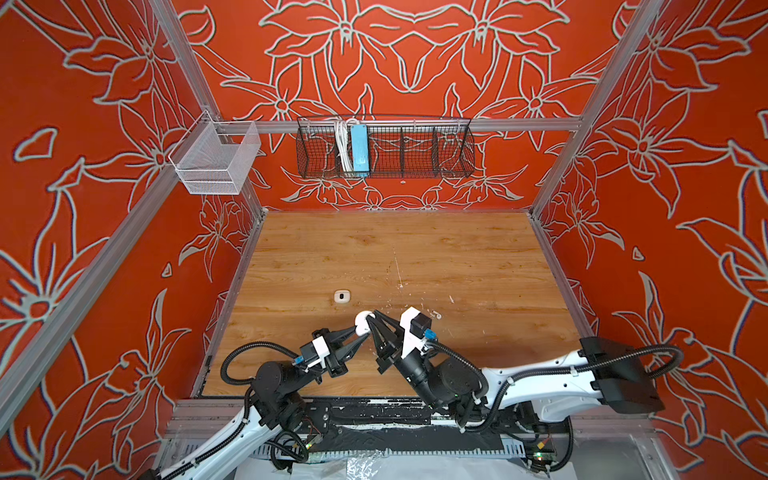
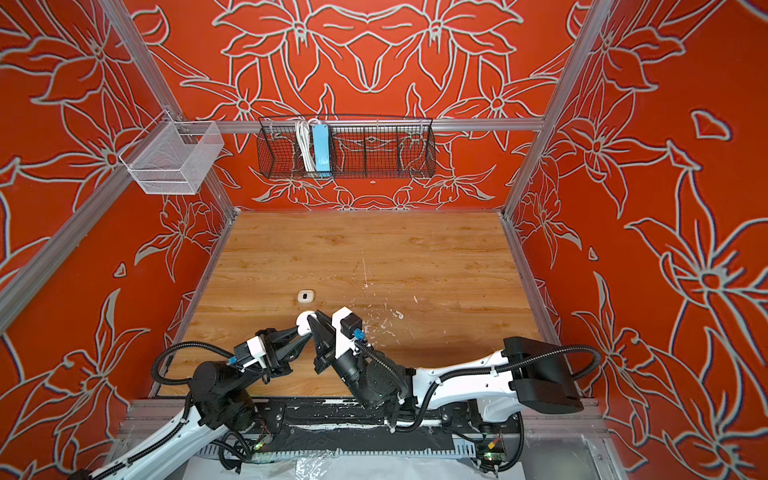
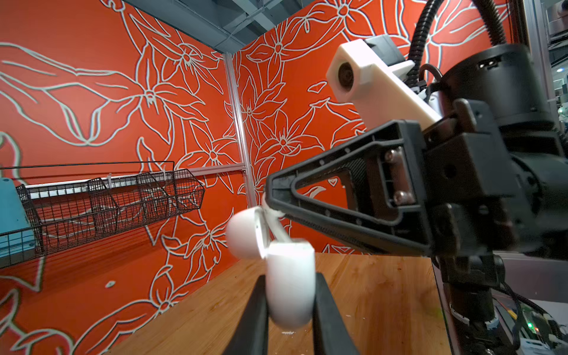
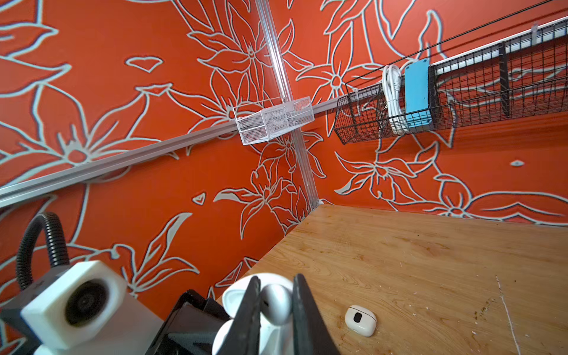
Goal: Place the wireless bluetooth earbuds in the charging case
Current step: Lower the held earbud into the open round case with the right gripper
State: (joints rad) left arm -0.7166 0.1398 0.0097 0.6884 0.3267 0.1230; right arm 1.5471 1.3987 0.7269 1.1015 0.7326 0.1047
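Closest in, the left gripper (image 3: pixel 290 278) has its two black fingers pressed against the flat sides of the charging case (image 3: pixel 289 295). It holds the round white case up off the wooden table (image 1: pixel 478 257), mouth upward. The lid (image 3: pixel 244 233) is swung open toward the far left.

In both top views the case (image 1: pixel 363 323) sits near the front of the table, a little left of centre, with the two grippers meeting over it.

The right gripper (image 4: pixel 276 279) reaches in from the near right, its jaws narrowed to a pinch on the bulb of one glossy white earbud (image 4: pixel 276 304). The earbud's stem (image 3: pixel 278 226) slants down from those jaws toward the case's open mouth, its end right at the rim. Whether it has entered its well I cannot tell.

I judge that seating it depends on keeping the stem in line with the well, and the right arm is the one to drive it down.

A cream rounded-square case (image 1: pixel 341 296) lies apart on the table, just beyond.
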